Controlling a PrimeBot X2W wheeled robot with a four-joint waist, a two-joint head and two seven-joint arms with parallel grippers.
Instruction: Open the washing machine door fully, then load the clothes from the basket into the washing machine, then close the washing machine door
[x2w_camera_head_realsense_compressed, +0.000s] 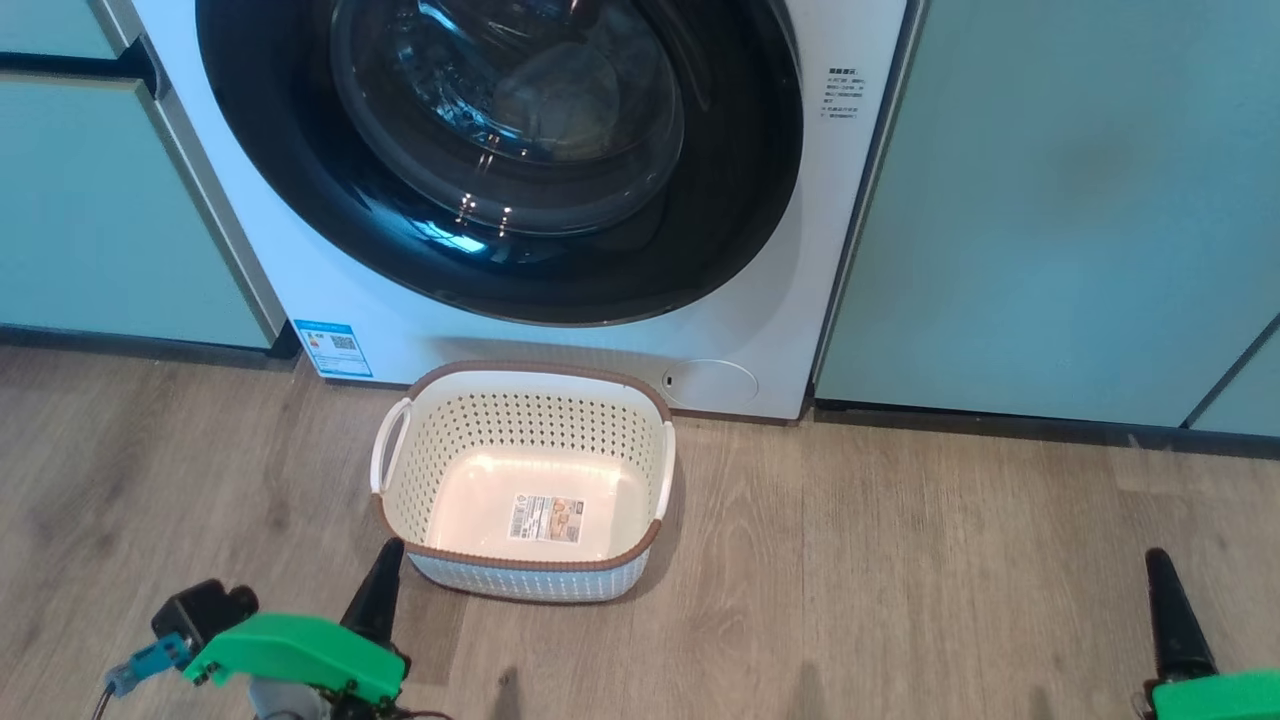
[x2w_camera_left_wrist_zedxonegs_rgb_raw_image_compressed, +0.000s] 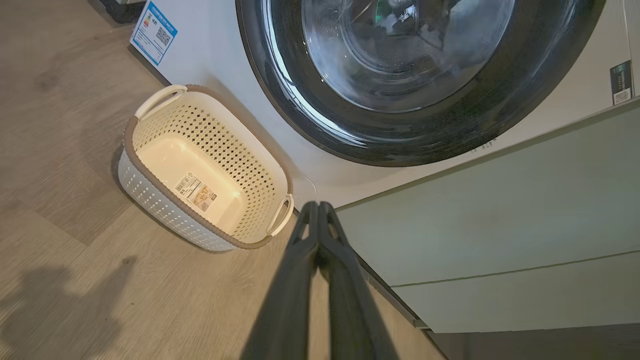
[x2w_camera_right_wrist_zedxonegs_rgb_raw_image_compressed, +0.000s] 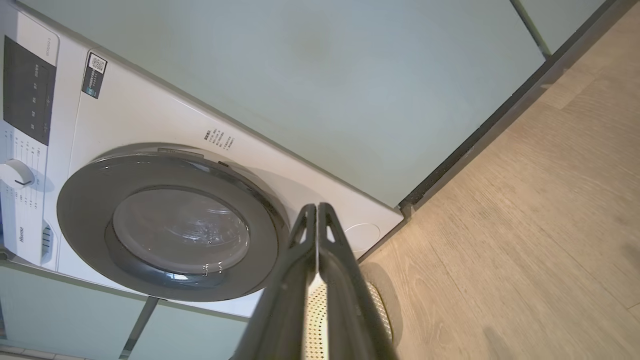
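Though the basket (x2w_camera_head_realsense_compressed: 530, 425) stands on the floor (x2w_camera_head_realsense_compressed: 900, 560) with nothing in it but its sticker (x2w_camera_head_realsense_compressed: 546, 518), and I see none of the clothes there, the door (x2w_camera_head_realsense_compressed: 500, 150) lies flat against the washer (x2w_camera_head_realsense_compressed: 790, 300). To my eye the loading and the closing look done. I cannot tell whether the clothes are behind the glass, which is all glare and dark drum.

If any move is left, I would guess it is a check or a press on the door. That turns on one thing: the door is far from both hands and above them, straight beyond the basket, which sits between it and the robot. The left hand (x2w_camera_head_realsense_compressed: 387, 550) hangs just beside the basket's near left corner, fingers pressed together on nothing. The right hand (x2w_camera_head_realsense_compressed: 1158, 560) is well off to the right over the floor, also pressed together and empty. The left hand looks nearer the door's middle. The right one lines up more with the cabinet (x2w_camera_head_realsense_compressed: 1050, 200) to the washer's right.

The head view cuts the door off at the top. The right wrist view takes in the whole round door and a small notch (x2w_camera_right_wrist_zedxonegs_rgb_raw_image_compressed: 180, 150) on its right rim, perhaps the handle, along with the control panel (x2w_camera_right_wrist_zedxonegs_rgb_raw_image_compressed: 27, 90) and knob (x2w_camera_right_wrist_zedxonegs_rgb_raw_image_compressed: 15, 173). The left wrist view looks down into the basket and shows the door's lower rim seated on the white front, with no gap I can make out.
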